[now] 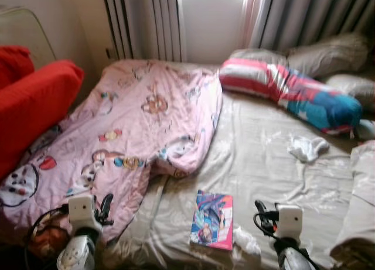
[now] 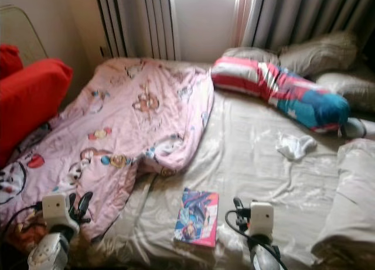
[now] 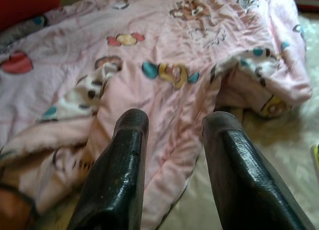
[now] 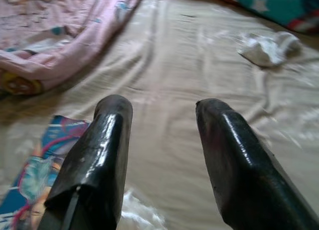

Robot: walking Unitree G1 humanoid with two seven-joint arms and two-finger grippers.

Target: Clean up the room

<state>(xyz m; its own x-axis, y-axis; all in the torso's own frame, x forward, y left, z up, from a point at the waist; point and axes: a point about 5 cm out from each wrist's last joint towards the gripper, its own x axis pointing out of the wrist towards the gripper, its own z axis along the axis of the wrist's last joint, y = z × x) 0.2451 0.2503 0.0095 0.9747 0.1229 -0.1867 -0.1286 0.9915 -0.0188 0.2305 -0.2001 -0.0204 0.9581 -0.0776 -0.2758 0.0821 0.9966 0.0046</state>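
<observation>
The left gripper [image 3: 172,125] hangs with fingers apart over the near edge of the pink blanket [image 1: 140,118]. The right gripper [image 4: 162,113], also spread and empty, hovers above the beige sheet [image 1: 258,164], the colourful book [image 1: 212,220] just beside it and a white sock [image 1: 307,147] farther up the bed

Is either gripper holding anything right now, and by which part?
Nothing is held. The left gripper is open above the pink blanket; the right gripper is open over the bed sheet, beside the book.
</observation>
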